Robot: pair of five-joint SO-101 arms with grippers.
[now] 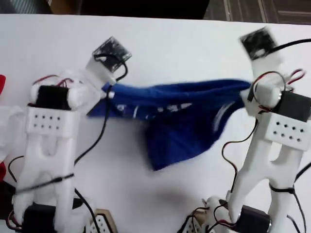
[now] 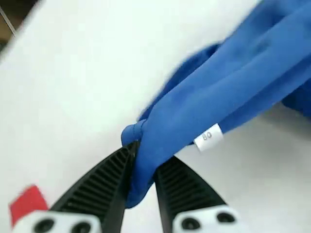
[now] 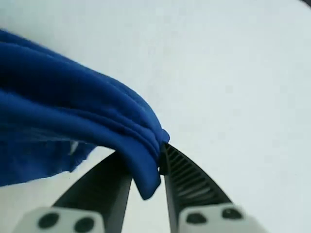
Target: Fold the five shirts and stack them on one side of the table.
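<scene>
- One white worktop [image 1: 170, 48] carries everything.
- Blue shirt [image 1: 180, 114] is stretched in a band across the worktop's middle, between the two arms. A loose fold droops from it toward the near edge.
- Left fingers [image 2: 104, 182], nearer the left edge, are clamped on one bunched end of the shirt.
- Right fingers [image 3: 192, 179], nearer the right edge, pinch the other bunched end.
- Red thing [image 1: 1, 85] sits at the left edge.
- Small white tag [image 2: 208, 137] hangs on the shirt just beside the left fingers.
</scene>
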